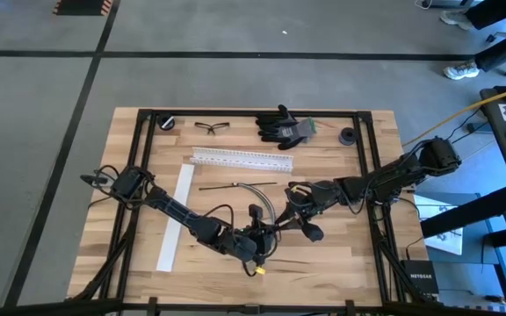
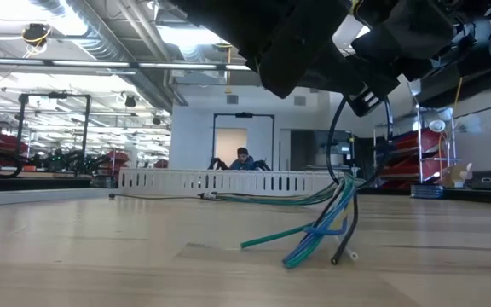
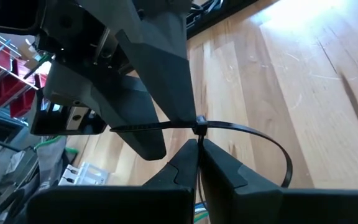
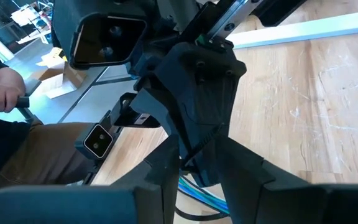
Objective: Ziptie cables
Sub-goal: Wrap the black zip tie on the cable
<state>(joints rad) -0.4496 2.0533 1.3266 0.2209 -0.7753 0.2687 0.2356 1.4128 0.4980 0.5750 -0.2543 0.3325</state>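
A low, table-level look across a pale wooden table (image 2: 101,256). Dark robot arm parts fill the top right. From them hangs a bundle of cables (image 2: 331,223) — blue, green and black — whose loose ends touch the tabletop. Farther back lies a white slotted rail (image 2: 228,180). Behind it, in the room, a person (image 2: 244,159) sits — partly hidden.

Both grippers (image 1: 281,225) crowd the table's (image 1: 341,263) near middle. The slotted rail (image 1: 241,159), gloves (image 1: 281,127) and glasses (image 1: 211,127) block the far edge. The near right corner lies open.
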